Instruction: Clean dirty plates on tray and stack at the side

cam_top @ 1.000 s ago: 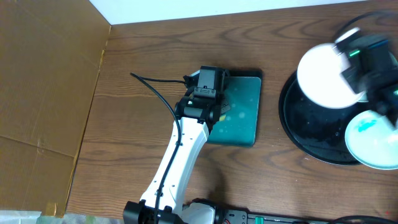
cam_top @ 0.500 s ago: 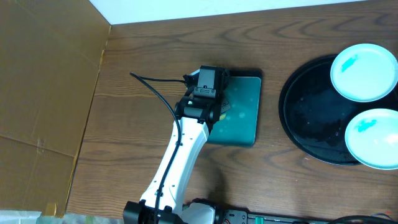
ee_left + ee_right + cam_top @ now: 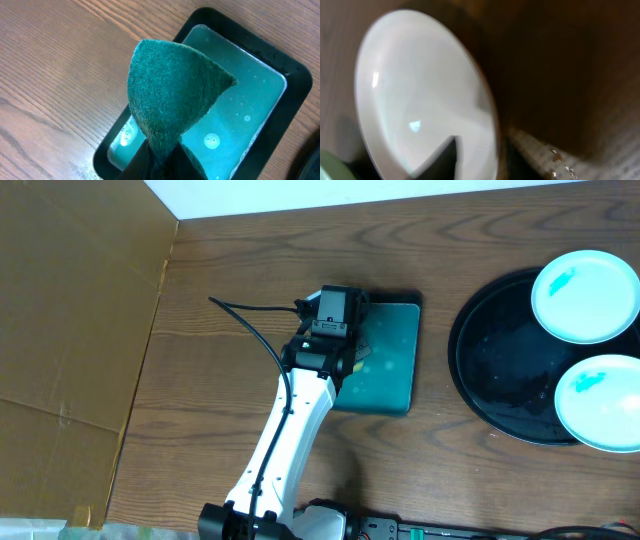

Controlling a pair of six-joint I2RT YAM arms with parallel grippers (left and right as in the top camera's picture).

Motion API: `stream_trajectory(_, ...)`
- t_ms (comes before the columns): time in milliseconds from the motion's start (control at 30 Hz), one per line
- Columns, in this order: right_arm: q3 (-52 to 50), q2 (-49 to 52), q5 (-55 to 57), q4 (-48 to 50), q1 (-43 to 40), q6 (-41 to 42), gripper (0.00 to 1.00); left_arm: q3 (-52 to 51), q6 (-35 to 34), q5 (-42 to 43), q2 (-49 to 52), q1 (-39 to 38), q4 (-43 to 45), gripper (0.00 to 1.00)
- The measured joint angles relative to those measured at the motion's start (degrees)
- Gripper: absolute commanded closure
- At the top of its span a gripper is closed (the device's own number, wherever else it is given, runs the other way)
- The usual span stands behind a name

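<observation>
My left gripper (image 3: 159, 161) is shut on a green scouring sponge (image 3: 172, 97) and holds it upright above the far-left part of a small teal tray. In the overhead view this gripper (image 3: 350, 358) is over that tray's left edge. The round black tray (image 3: 500, 370) sits at the right with two dirty plates on it, one at the top (image 3: 585, 295) and one at the bottom (image 3: 600, 402), each with a teal smear. My right gripper (image 3: 477, 155) is outside the overhead view. It is shut on the rim of a third white plate (image 3: 420, 85), which is tilted and blurred.
The rectangular teal tray (image 3: 395, 375) holds soapy water and has a dark rim (image 3: 297, 75). A brown cardboard wall (image 3: 70, 310) stands along the left side. Bare wood (image 3: 440, 260) lies between the two trays.
The right arm, which held a plate over the black tray's top, has left the overhead view to the right. That uncovered the upper plate. The left arm has not moved.
</observation>
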Motion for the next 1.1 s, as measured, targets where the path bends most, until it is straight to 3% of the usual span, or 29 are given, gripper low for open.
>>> stream_trajectory(33,0.0,-0.1,-0.3,0.2,0.0,0.1,0.38,0.0,0.0,0.0,0.0,0.0,0.0,0.93)
stream_trajectory(167,0.0,-1.6,-0.7,-0.6,0.0,0.5,0.37,0.0,0.0,0.0,0.0,0.0,0.0,0.93)
stream_trajectory(333,0.0,-10.4,-0.8,-0.9,0.9,0.7,0.35,0.0,0.0,0.0,0.0,0.0,0.0,0.93)
stream_trajectory(533,0.5,-25.2,-0.3,1.2,11.1,-4.6,0.19,0.0,0.0,0.0,0.0,0.0,0.7,0.93)
stream_trajectory(600,0.9,-26.5,1.2,1.3,16.6,-7.7,0.36,0.0,0.0,0.0,0.0,0.0,0.9,0.93)
stream_trajectory(733,1.1,-23.9,10.0,-2.5,27.9,-7.4,0.4,0.0,0.0,0.0,0.0,0.0,0.9,0.93)
stream_trajectory(933,0.9,-13.6,18.8,-4.9,37.9,3.1,0.39,0.0,0.0,0.0,0.0,0.0,0.9,0.93)
stream_trajectory(1100,0.7,-7.2,21.0,-4.9,42.6,10.2,0.26,0.0,0.0,0.0,0.0,0.0,0.9,0.93)
